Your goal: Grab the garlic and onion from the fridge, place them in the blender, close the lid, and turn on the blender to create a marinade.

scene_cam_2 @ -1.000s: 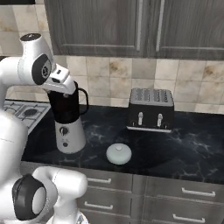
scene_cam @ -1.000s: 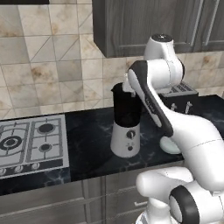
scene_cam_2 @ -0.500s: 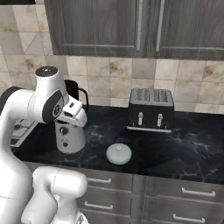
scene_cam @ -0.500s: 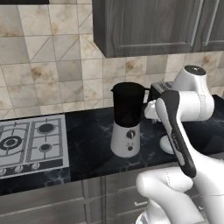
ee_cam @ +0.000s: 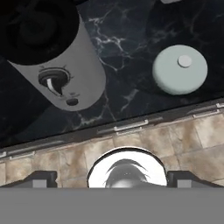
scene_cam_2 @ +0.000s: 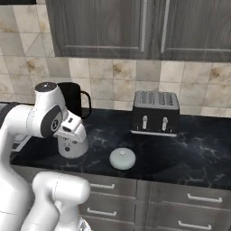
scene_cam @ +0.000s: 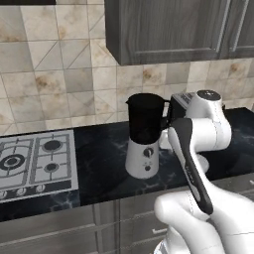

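With jaws released and empty, the lid [scene_cam_2: 122, 158] lies on the desk [scene_cam_2: 194, 153] beside the uncovered blender [scene_cam: 144, 136]; capping and switching on remain.

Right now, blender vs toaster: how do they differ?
The blender is tall and narrow; the toaster is low and boxy. The blender has a silver-white base with one round knob; the toaster is black with two front levers. The blender stands nearer the counter's front, the toaster by the wall. Both sit upright on the dark counter.
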Tool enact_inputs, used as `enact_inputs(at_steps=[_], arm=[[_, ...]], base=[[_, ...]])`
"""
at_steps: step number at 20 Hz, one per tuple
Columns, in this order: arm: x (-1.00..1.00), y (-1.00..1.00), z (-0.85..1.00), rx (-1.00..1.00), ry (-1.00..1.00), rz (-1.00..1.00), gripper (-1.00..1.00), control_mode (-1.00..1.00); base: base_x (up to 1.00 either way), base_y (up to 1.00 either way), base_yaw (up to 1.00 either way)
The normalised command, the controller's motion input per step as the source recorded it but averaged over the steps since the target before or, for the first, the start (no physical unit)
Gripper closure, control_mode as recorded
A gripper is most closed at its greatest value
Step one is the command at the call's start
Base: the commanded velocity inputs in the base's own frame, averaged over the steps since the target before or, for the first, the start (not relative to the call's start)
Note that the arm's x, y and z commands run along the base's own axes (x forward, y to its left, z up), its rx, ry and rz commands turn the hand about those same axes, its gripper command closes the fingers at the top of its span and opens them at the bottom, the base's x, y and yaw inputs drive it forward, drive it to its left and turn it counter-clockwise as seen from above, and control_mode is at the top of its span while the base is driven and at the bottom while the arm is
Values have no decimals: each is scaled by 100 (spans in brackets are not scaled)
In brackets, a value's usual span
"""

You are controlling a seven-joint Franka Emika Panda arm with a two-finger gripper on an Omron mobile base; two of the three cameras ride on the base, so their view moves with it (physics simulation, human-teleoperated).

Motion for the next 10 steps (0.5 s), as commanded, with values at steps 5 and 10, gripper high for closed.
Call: enact_inputs(at_steps=[5,10], arm=[[-17,-3,0,1,-2,-5,-100,100],[0,0,0,0,0,0,-100,100]], base=[[-70,-28,-44],[-20,-9,-87]])
